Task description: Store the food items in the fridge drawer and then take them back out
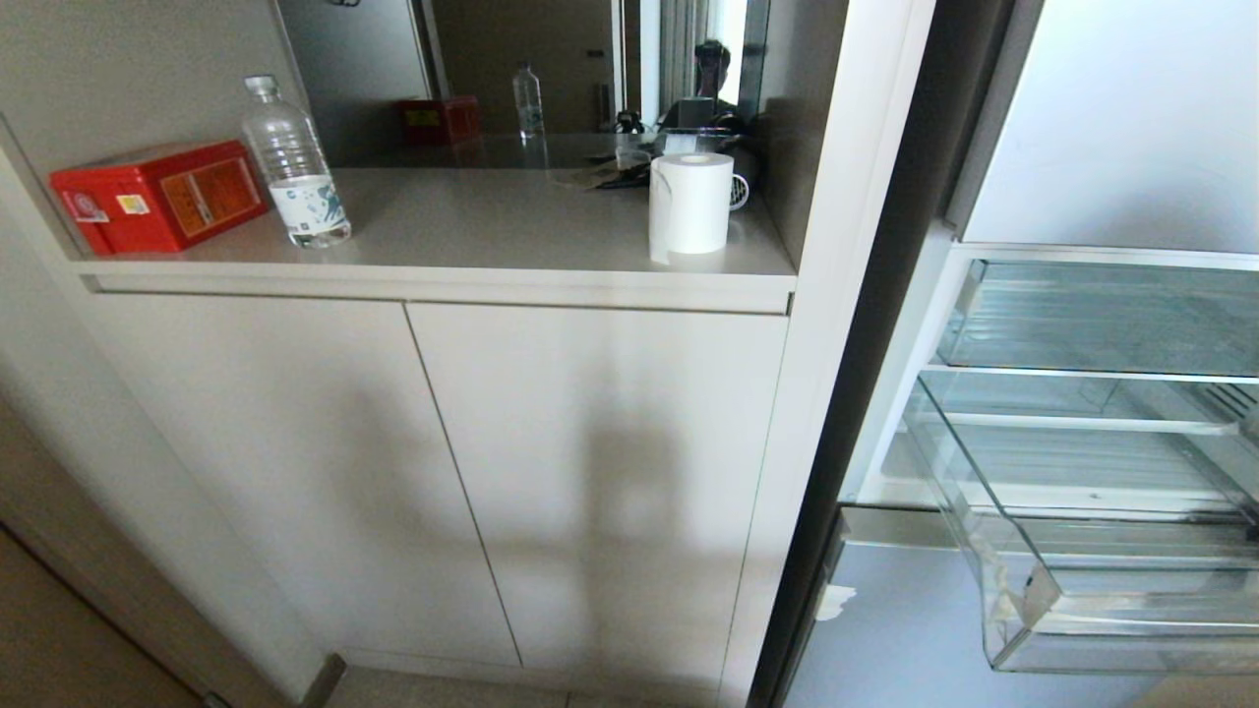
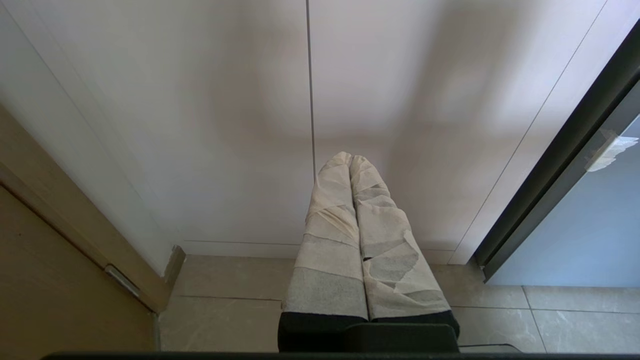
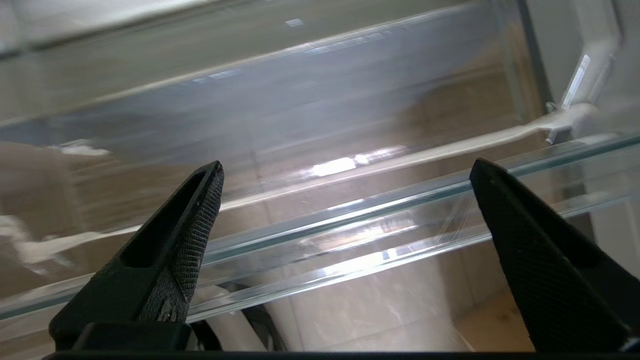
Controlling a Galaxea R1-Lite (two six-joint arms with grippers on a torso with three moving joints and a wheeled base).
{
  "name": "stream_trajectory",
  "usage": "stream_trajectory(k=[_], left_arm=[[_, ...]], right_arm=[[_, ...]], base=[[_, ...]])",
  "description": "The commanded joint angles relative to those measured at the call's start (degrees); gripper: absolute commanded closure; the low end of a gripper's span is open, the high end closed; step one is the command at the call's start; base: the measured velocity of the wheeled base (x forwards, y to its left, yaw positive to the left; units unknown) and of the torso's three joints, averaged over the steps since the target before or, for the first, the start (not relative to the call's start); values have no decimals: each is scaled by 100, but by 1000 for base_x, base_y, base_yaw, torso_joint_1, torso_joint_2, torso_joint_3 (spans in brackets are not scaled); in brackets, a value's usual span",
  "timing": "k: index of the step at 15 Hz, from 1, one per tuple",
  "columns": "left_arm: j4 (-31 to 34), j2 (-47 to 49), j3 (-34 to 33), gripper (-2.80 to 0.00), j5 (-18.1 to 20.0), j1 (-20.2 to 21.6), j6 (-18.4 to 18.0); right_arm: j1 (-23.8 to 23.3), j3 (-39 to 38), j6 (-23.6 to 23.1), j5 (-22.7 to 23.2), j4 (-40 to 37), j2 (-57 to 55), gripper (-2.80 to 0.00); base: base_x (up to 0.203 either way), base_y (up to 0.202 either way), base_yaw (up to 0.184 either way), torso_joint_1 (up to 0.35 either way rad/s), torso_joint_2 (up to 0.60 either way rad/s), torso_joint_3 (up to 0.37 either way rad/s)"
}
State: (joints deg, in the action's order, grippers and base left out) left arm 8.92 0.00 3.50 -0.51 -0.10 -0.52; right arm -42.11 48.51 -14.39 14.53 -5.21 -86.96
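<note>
The fridge drawer (image 1: pixel 1102 551), the lower and deeper of two clear plastic drawers, is seen pulled out at the right edge of the head view, below the shallower upper drawer (image 1: pixel 1102 320) of the open fridge; what can be seen of its inside holds nothing, and no food items can be made out in any view. The right hand (image 3: pixel 345 170) is seen only in its own wrist view, where its two black fingers (image 3: pixel 190 235) are spread wide with nothing between them, and the thick clear front lip of the drawer (image 3: pixel 350 225) runs across just beyond the tips; whether the lip is touched cannot be told. The left hand (image 2: pixel 350 159) is held low before the pale cabinet doors (image 2: pixel 200 125), above the tiled floor (image 2: pixel 235 310), its two tape-wrapped fingers (image 2: pixel 330 225) pressed together and holding nothing. On the desk (image 1: pixel 472 231) above the cabinet are placed a red box (image 1: pixel 157 197), a clear water bottle (image 1: pixel 292 162) just beside it, and, well apart to the right, an upright roll of white paper (image 1: pixel 690 205).
</note>
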Motion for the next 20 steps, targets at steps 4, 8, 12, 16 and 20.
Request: stream_trajectory(k=[4,8,12,16,20], left_arm=[[4,9,2,0,-2,1,0],[4,9,2,0,-2,1,0],[4,9,2,0,-2,1,0],[4,9,2,0,-2,1,0],[10,9,2,0,-2,1,0]], right_arm=[[1,-248,170,614,1,1101,-280],[-3,-660,235,795,8,2033,0],[-22,-1060,771,1026,197,3139,0],[691,-1696,1347,907,865,3390,0],[2282,-2122,1701,-66,906,4459,0]], base=[[0,0,0,0,0,0],[0,0,0,0,0,0],[0,0,0,0,0,0],[0,0,0,0,0,0],[0,0,0,0,0,0]])
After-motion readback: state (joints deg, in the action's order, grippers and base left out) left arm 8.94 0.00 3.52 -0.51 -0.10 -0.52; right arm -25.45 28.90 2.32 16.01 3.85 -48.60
